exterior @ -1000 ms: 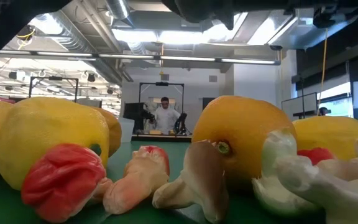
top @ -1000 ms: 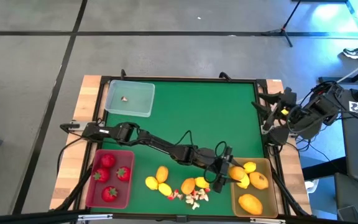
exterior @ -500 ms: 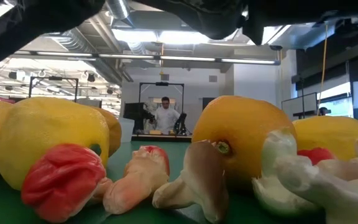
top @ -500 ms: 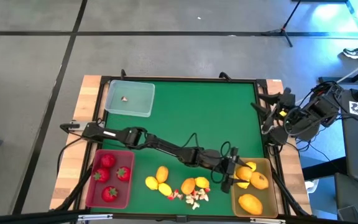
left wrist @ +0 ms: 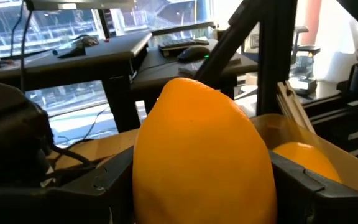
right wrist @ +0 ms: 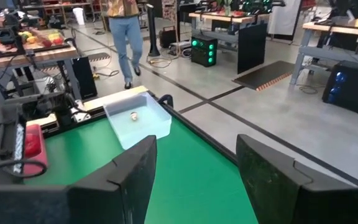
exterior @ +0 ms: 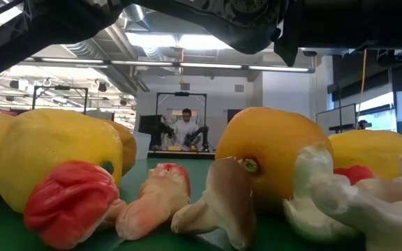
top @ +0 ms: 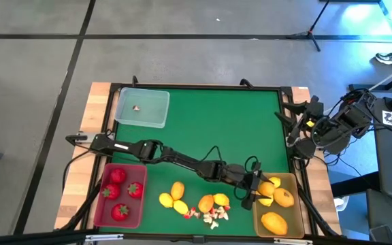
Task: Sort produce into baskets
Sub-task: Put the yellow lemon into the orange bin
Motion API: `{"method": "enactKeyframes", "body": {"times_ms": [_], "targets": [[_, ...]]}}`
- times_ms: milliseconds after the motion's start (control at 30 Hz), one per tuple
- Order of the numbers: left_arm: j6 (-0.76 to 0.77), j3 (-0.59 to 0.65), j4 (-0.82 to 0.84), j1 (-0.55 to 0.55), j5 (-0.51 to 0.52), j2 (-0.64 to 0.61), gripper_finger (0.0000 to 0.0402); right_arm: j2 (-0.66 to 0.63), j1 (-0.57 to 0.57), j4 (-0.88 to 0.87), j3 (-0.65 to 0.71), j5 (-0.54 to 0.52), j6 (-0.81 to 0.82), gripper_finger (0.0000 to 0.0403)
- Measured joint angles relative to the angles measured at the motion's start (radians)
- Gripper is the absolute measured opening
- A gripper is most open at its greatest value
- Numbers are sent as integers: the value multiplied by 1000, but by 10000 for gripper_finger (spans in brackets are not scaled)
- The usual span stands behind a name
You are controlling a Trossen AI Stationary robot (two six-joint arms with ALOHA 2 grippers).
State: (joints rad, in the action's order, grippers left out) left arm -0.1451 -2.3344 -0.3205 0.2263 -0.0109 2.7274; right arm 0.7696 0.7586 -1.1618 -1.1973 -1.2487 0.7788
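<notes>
My left gripper (top: 256,191) reaches across the table to the tan-yellow basket (top: 293,229) at the near right and is shut on an orange lemon (left wrist: 201,149). Four more lemons lie in that basket, two of them orange ones (top: 273,222). The pinkish-red basket (top: 99,211) at the near left holds four strawberries. At the far left, the clear basket (top: 152,102) holds one tiny bit. Loose lemons (top: 173,197) and tiny white-and-red bits (top: 213,215) lie on the green mat. My right gripper (right wrist: 194,168) waits open at the table's right edge. My left gripper pinches the orange lemon's two sides (left wrist: 143,177) between its two fingers (left wrist: 107,183), which lie level and come from the table's left. The lemon stands with its pointed end up at the basket's left wall (top: 255,207). Whether it touches the basket, I cannot tell.
The loose lemons and bits fill the low view's foreground (exterior: 271,157), with my left arm passing overhead. Bare green mat (top: 216,122) lies in the table's middle and far right. A person (right wrist: 126,31) walks on the floor beyond the table.
My left gripper has moved toward the table's right edge and a little down, carrying the orange lemon up to and over the tan-yellow basket's left wall. Its hold on the lemon is unchanged.
</notes>
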Motion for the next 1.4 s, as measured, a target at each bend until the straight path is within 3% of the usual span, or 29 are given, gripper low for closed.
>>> {"method": "enactKeyframes", "body": {"times_ms": [600, 767, 933, 1200, 1400], "targets": [[-32, -2, 55, -31, -8, -8, 320, 0, 0, 0, 0, 63, 0, 221], [-134, -17, 340, -22, -39, -91, 317, 0, 0, 0, 0, 90, 0, 221], [-211, -18, 642, -17, -75, -296, 309, 0, 0, 0, 0, 90, 0, 221], [-196, -14, 1072, -17, -73, -542, 308, 2, 0, 0, 0, 96, 0, 221], [-103, -22, 1370, 5, 13, -779, 308, 2, 0, 0, 0, 127, 0, 221]]}}
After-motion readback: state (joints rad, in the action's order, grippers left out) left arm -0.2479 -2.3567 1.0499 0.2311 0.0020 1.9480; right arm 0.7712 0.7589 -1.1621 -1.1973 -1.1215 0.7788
